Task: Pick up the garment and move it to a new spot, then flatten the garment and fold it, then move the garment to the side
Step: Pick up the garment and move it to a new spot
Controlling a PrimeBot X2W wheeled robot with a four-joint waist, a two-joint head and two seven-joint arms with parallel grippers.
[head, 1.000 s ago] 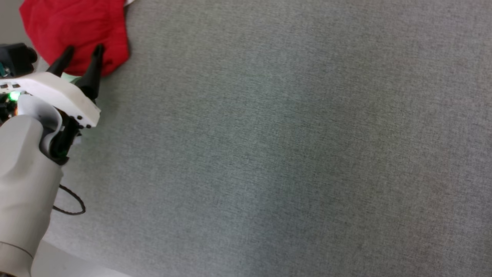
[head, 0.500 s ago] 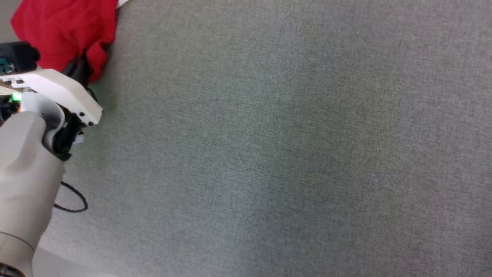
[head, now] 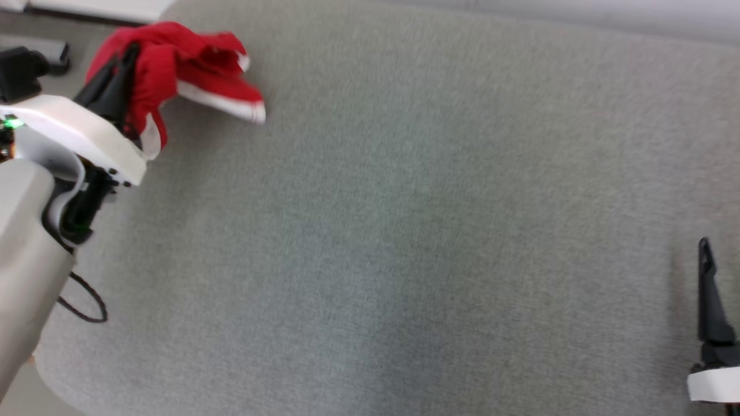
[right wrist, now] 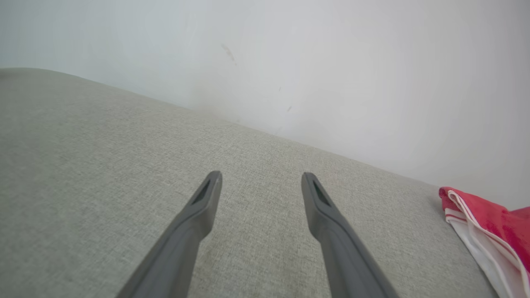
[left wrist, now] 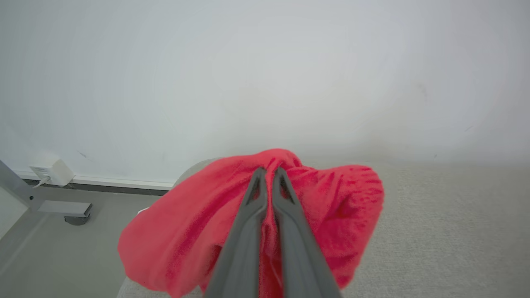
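Note:
The garment (head: 173,63) is red with white trim and hangs bunched at the upper left of the head view, lifted off the grey surface. My left gripper (head: 118,72) is shut on the garment's cloth. In the left wrist view the two fingers press together on the red garment (left wrist: 198,231), with my left gripper (left wrist: 268,171) at its top fold. My right gripper (right wrist: 261,179) is open above the bare surface; one dark finger (head: 708,294) shows at the lower right of the head view. Another garment's trimmed edge (right wrist: 484,231) lies at the right of the right wrist view.
The grey fabric surface (head: 404,231) spreads across the head view, its rounded corner at the lower left. A black cable (head: 87,300) loops beside my left forearm. A pale wall (left wrist: 265,74) rises behind, with a white box (left wrist: 51,171) and a metal frame foot (left wrist: 66,207) on the floor.
My left gripper has shut on the garment and lifted it, so the cloth now hangs bunched with its white trim showing. The head camera has shifted, bringing my right gripper's finger into view.

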